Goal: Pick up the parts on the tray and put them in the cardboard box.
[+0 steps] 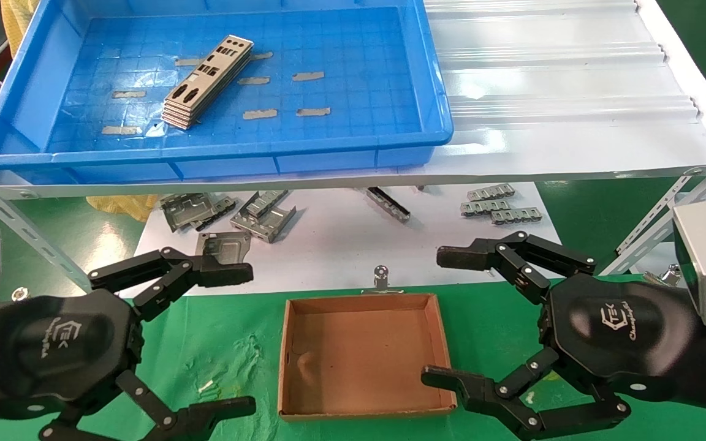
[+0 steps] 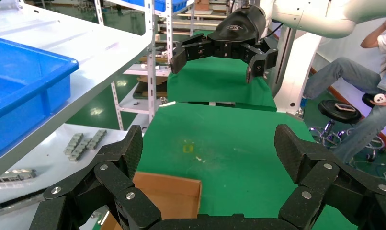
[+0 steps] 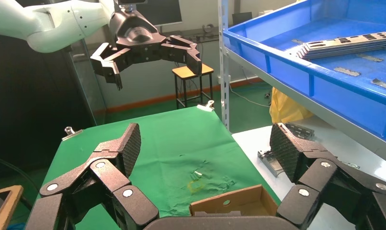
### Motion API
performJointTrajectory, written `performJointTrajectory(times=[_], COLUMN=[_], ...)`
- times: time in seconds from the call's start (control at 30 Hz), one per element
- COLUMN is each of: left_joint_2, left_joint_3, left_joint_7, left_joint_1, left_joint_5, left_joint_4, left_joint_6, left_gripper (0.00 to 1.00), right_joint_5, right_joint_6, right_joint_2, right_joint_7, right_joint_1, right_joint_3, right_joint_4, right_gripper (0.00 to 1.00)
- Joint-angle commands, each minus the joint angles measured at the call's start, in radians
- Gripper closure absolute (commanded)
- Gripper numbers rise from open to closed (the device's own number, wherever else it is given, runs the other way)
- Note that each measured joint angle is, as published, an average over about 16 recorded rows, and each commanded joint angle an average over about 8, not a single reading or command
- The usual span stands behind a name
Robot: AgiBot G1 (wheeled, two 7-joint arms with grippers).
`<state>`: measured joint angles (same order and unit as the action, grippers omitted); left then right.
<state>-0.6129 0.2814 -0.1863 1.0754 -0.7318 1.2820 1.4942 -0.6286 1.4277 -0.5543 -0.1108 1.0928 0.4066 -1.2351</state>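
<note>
Head view: parts (image 1: 205, 82) beyond grippers

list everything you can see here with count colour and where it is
parts: one stack, exact count unclear, silver-grey, lying in the tray
tray: 1, blue, on the upper white shelf
tape strips: several, grey, on the tray floor
cardboard box: 1, brown, empty, on the green table between the grippers
bent brackets: a few, grey, on the lower white shelf, left side
notched strips: a small group, grey, on the lower white shelf, right side
clip: 1, silver, at the table's far edge behind the box
left gripper: 1, black, open, over the table left of the box
right gripper: 1, black, open, right of the box
</note>
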Motion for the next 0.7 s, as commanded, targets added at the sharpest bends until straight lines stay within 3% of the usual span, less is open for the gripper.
performJointTrajectory(times=[0.03, 0.7], left_joint_2=[0.000, 0.000], left_joint_3=[0.000, 0.000], left_joint_7=[0.000, 0.000], left_joint_1=[0.000, 0.000], left_joint_5=[0.000, 0.000], left_joint_4=[0.000, 0.000], left_joint_6=[0.000, 0.000], left_gripper=[0.00, 0.00], right_joint_5=[0.000, 0.000], right_joint_6=[0.000, 0.000], right_joint_2=[0.000, 0.000], right_joint_7=[0.000, 0.000], right_joint_1=[0.000, 0.000], right_joint_3=[0.000, 0.000], right_joint_4=[0.000, 0.000], right_gripper=[0.00, 0.00])
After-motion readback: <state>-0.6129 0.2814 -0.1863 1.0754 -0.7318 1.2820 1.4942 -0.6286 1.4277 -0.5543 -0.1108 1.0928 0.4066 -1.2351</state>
